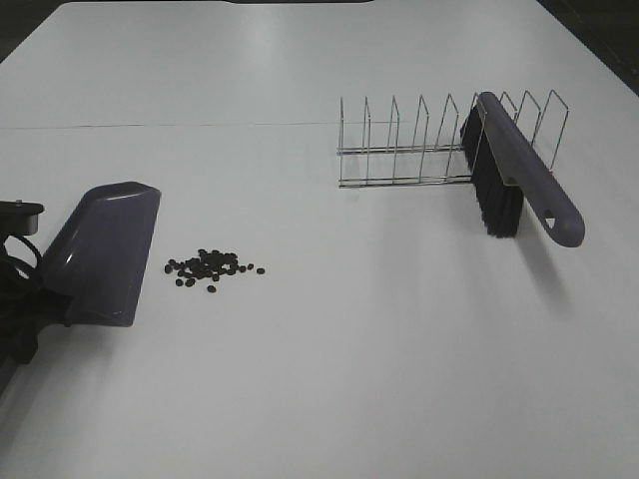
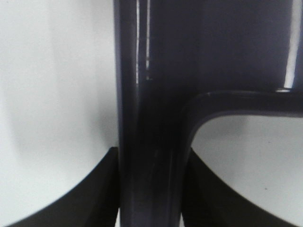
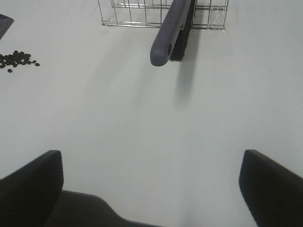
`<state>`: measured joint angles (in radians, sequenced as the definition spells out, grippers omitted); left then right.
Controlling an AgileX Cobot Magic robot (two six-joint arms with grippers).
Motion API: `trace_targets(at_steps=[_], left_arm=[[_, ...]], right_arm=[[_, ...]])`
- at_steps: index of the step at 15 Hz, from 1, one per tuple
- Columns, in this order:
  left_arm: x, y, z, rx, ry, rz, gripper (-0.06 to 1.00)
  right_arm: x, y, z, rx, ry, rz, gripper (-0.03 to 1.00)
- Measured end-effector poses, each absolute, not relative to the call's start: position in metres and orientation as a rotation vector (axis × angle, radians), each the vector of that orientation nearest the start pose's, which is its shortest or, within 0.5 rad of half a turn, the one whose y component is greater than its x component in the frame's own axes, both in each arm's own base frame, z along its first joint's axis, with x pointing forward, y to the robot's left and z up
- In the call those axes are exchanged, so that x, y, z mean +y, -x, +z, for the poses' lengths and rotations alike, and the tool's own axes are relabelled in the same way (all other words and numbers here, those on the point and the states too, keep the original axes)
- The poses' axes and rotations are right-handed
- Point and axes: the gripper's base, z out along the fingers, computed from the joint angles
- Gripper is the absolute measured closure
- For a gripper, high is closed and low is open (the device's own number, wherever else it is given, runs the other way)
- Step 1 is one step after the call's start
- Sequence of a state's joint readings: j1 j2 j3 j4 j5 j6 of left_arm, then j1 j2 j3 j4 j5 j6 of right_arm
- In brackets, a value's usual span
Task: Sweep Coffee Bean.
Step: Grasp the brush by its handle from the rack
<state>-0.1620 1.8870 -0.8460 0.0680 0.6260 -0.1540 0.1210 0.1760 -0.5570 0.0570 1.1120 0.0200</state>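
loose cluster of small dark brown coffee beans [image 1: 213, 267] lies on the white tabletop [image 1: 379, 339], near the right side of the flat purple plastic dustpan [image 1: 100, 249] in the high view. left gripper [image 2: 151, 189] clamped on the dustpan handle. right gripper [image 3: 149, 158] wide open, holding nothing, over bare tabletop. purple-handled black-bristled brush [image 1: 519, 170] leans in the thin metal wire rack [image 1: 399, 145], well apart from the beans.

Table [image 1: 399, 359] with dustpan [image 1: 105, 249], coffee bean cluster [image 1: 212, 266], wire rack [image 1: 399, 153], brush [image 1: 529, 180].

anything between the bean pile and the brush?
No, just bare table between the coffee beans and the brush, seen in the exterior high view and the right wrist view.
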Motion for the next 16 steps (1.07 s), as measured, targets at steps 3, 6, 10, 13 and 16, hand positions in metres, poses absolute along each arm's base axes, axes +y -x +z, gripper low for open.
trace_targets(at_steps=[3, 6, 10, 13, 16], left_arm=[[-0.054, -0.282, 0.097, 3.121, -0.192, 0.177, 0.61], [-0.057, -0.280, 0.097, 3.115, -0.160, 0.241, 0.61], [-0.056, -0.279, 0.097, 3.132, -0.154, 0.270, 0.61], [-0.056, -0.279, 0.097, 3.133, -0.154, 0.271, 0.61], [-0.057, -0.278, 0.097, 3.136, -0.187, 0.268, 0.61]], right_arm=[[0.011, -0.053, 0.320, 2.336, 0.113, 0.133, 0.08], [0.016, -0.100, 0.344, 2.436, 0.115, 0.127, 0.08], [0.031, -0.219, 0.361, 2.617, 0.119, 0.115, 0.09], [0.038, -0.281, 0.350, 2.685, 0.130, 0.108, 0.10], [0.046, -0.344, 0.326, 2.782, 0.206, 0.088, 0.10]])
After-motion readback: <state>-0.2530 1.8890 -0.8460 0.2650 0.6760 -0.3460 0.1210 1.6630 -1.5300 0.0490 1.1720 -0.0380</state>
